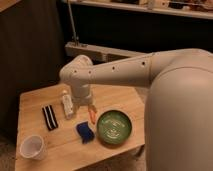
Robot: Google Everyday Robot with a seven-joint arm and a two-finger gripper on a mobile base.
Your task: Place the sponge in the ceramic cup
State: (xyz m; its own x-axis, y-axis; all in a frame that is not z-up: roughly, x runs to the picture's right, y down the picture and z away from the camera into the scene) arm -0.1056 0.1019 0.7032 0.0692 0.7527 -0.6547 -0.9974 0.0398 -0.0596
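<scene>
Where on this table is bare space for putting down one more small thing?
Bare table in the far corner behind the striped strip, and in front between ceramic cup and sponge. Crowded: the middle, where the gripper hangs near sponge and green plate.

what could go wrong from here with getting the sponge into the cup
1. The small dark blue sponge lies close beside the green round plate. The gripper, hanging just beyond the sponge, could knock the plate while grasping.
2. The plain white ceramic cup sits near the front left corner of the wooden table. A clumsy drop might tip it or push it off.
</scene>
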